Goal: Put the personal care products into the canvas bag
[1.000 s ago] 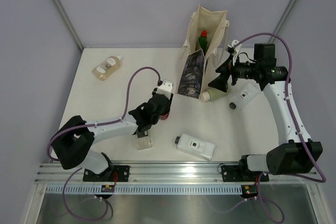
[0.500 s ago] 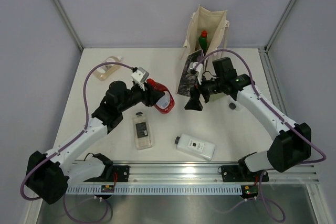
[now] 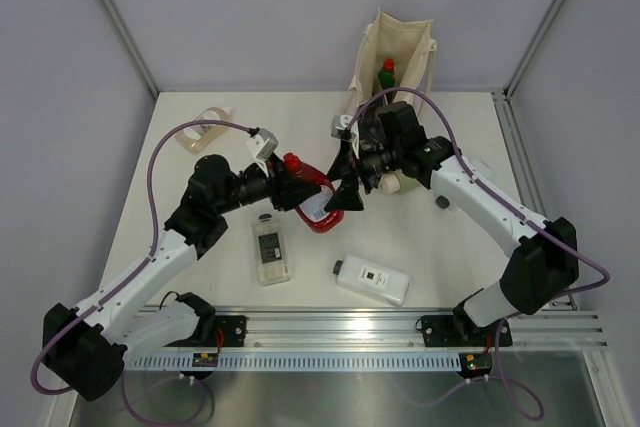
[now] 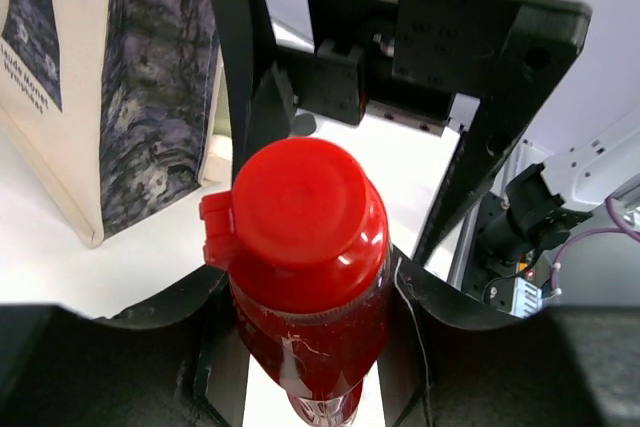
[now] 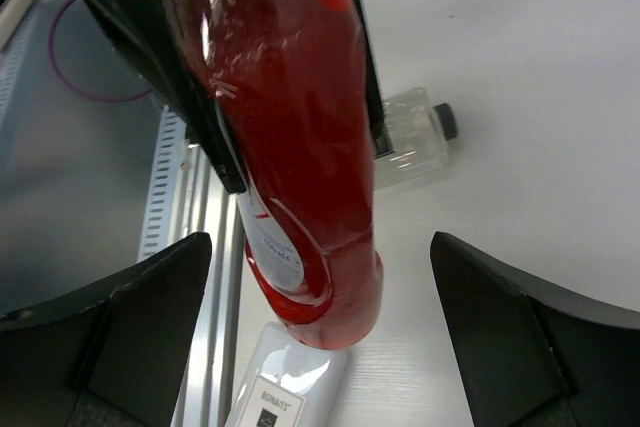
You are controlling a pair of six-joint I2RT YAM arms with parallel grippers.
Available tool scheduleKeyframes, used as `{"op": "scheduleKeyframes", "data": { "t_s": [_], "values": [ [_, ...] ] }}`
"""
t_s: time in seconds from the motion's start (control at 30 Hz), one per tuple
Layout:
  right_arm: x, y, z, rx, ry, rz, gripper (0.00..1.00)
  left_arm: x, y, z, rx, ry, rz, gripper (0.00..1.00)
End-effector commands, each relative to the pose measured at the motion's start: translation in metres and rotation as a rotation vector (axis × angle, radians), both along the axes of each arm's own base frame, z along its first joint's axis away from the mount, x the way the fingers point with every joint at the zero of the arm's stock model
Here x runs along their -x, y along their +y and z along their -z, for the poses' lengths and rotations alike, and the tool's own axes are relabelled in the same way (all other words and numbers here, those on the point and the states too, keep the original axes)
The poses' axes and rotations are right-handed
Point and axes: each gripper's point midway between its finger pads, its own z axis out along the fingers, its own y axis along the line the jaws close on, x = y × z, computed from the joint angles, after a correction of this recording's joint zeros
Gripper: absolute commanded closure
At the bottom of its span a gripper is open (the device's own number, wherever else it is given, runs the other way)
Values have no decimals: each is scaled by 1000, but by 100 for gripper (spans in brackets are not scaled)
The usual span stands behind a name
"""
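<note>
My left gripper [image 3: 292, 189] is shut on the red bottle [image 3: 316, 203] and holds it above the table, red cap toward the back left; its jaws press both sides of the body in the left wrist view [image 4: 300, 237]. My right gripper [image 3: 343, 183] is open right next to it. In the right wrist view the bottle [image 5: 300, 147] hangs between the spread fingers [image 5: 130, 327] without touching them. The canvas bag [image 3: 402, 47] stands at the back with the dark green red-capped bottle [image 3: 387, 74] inside. On the table lie a clear bottle [image 3: 271, 250], a flat white bottle [image 3: 372, 280] and a peach bottle [image 3: 205, 130].
The pale green cylinder [image 3: 391, 185] lies by the bag's foot, mostly hidden under my right arm. A second white bottle [image 3: 478, 167] with a dark cap [image 3: 441, 202] lies right of it. The table's front rail [image 3: 330, 322] runs along the near edge.
My left gripper has lifted the red bottle. My right arm has swung left from the bag, and its open gripper now faces the bottle.
</note>
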Motion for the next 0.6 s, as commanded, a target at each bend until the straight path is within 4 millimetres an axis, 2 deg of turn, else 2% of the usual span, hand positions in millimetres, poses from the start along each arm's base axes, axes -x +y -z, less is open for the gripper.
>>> {"op": "scheduleKeyframes", "data": {
  "t_s": [0.0, 0.1, 0.2, 0.3, 0.43, 0.47, 0.53, 0.57],
  "values": [
    [33, 8, -14, -80, 60, -183, 1, 16, 3, -93, 204, -246, 31, 100],
    [36, 15, -12, -80, 86, -186, 2, 16, 5, -99, 232, -254, 21, 100],
    [35, 22, -24, -115, 130, -181, 3, 15, 5, -101, 245, -254, 14, 100],
    [32, 32, -34, -136, 162, -163, 10, 14, 4, -104, 278, -254, 11, 100],
    [31, 37, -47, -156, 198, -166, 58, 9, 5, -102, 285, -238, -12, 99],
    [32, 37, -50, -157, 197, -173, 81, 5, 8, -103, 288, -239, -44, 94],
    [34, 35, -48, -143, 197, -174, 97, 2, 14, -104, 294, -236, -89, 78],
    [33, 34, -51, -144, 183, -169, 100, -4, 20, -107, 301, -238, -133, 53]
  ]
}}
